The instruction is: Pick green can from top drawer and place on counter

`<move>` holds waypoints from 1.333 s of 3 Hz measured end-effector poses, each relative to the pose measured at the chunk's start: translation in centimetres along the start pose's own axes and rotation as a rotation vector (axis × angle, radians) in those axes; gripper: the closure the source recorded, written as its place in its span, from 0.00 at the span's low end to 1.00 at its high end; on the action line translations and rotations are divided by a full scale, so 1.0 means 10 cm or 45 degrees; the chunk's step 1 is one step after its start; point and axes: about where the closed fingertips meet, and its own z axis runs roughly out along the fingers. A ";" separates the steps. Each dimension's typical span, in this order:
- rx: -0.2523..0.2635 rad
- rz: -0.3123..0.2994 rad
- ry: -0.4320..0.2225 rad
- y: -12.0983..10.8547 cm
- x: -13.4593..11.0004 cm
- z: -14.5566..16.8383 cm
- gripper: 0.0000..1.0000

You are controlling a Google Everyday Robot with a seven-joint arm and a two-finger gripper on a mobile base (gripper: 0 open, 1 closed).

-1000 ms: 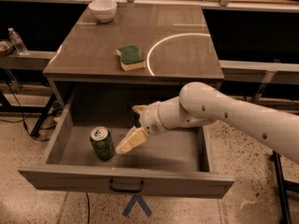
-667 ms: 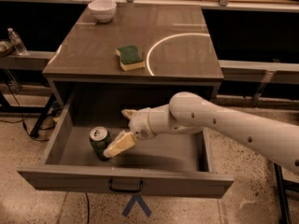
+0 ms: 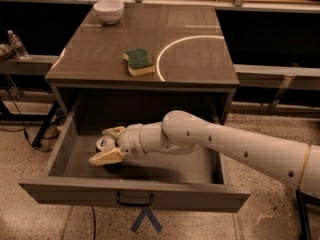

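Drawer: the wide, shallow grey top drawer, with a flat front panel and a small black bar handle, stands pulled fully out, so its inside is open to reach from above.
Can: the small cylindrical green can, dark with a silver top, stands upright on the drawer floor in the left half of the drawer. Only its top and a little of its shadowed side show.
Gripper: the white arm's two-finger gripper is down inside the drawer at its left half. Its cream fingers are spread apart, one on the far side of the can and one on the near side, so the can sits between them ready to be squeezed. Whether either finger touches the can cannot be told.
Arm: the thick white jointed arm comes in over the drawer's right wall and slopes down to the can.
Counter: the smooth glossy grey-brown counter lies directly above and behind the drawer, marked with a thin white arc line.
Other things: a green-and-yellow sponge lies on the counter above the drawer's middle. A white bowl sits at the counter corner farthest from the drawer, on the left.
Step in hand: closing on the can is under way; the lift and the placing are not yet done.
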 end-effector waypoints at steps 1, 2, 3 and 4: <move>0.038 0.020 -0.019 0.04 0.02 0.01 0.65; 0.193 0.006 -0.020 -0.11 -0.28 -0.58 0.96; 0.384 -0.103 0.027 -0.26 -0.84 -1.54 1.00; 0.359 -0.099 0.031 -0.26 -0.81 -1.40 1.00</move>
